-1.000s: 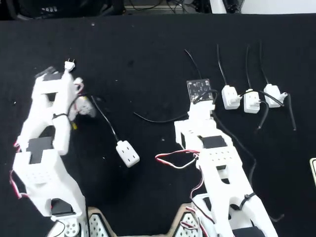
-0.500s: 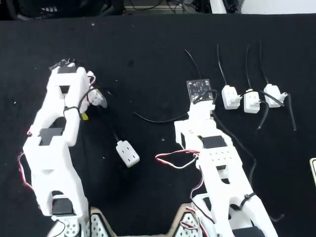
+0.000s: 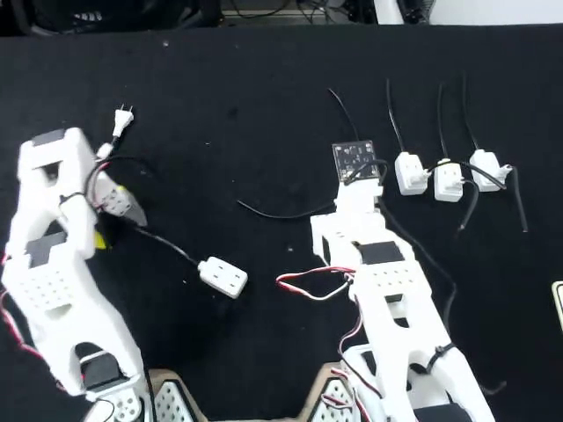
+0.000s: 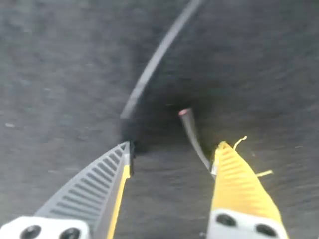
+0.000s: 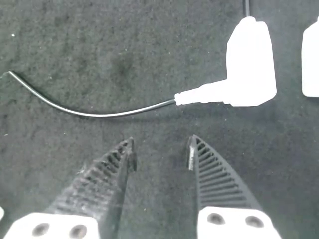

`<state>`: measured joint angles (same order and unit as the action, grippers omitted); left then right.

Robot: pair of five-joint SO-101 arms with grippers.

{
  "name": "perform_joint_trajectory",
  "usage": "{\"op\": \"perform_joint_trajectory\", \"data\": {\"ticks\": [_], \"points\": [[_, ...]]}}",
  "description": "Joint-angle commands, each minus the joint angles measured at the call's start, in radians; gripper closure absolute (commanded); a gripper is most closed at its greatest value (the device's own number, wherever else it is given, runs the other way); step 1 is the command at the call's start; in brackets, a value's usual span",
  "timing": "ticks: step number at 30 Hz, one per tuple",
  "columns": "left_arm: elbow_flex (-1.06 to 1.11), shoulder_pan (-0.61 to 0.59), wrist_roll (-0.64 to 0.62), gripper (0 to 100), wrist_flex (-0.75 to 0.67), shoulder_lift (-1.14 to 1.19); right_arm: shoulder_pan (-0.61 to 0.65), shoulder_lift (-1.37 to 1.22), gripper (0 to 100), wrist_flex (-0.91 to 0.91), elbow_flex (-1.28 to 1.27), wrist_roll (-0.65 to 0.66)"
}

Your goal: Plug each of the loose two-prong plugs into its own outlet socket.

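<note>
The outlet socket (image 3: 223,276) lay nearest the arms' bases. Beyond it to the left, the left gripper (image 4: 174,145) was down at the table, partly open. Farthest from the socket lay the loose plug (image 3: 123,117), prongs pointing away and closest to the left arm. The left wrist view showed a cord end (image 4: 185,113) between the jaws, hidden from above.

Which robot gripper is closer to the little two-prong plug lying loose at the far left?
Left. The left gripper sits close beside the loose plug. The right gripper is far off to the other side, next to the row of white sockets.
</note>
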<state>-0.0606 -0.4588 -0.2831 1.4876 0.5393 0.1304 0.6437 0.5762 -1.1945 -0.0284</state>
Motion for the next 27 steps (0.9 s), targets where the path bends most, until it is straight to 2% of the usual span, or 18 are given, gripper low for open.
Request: {"op": "perform_joint_trajectory", "data": {"ticks": [1, 7, 12, 16, 19, 22, 27], "points": [[0.101, -0.125, 0.172, 74, 0.017, 0.008, -0.017, 0.035, 83.9, -0.008, 0.07, -0.003], [0.171, -0.166, 0.348, 74, 0.014, -0.15, -0.017, 0.035, 83.9, -0.008, 0.068, -0.003], [0.188, -0.105, 0.433, 74, 0.017, -0.342, -0.021, 0.035, 83.9, -0.009, 0.07, -0.003], [0.236, -0.024, 0.496, 74, 0.015, -0.465, -0.025, 0.035, 83.9, -0.008, 0.071, -0.003], [0.338, 0.07, 0.588, 74, 0.012, -0.539, -0.025, 0.035, 83.9, -0.008, 0.073, -0.003], [0.507, 0.174, 0.675, 74, -0.074, -0.598, -0.025, 0.035, 83.9, -0.008, 0.074, -0.003], [0.717, 0.32, 0.684, 74, -0.219, -0.692, -0.025, 0.035, 83.9, -0.008, 0.074, -0.003]]}}
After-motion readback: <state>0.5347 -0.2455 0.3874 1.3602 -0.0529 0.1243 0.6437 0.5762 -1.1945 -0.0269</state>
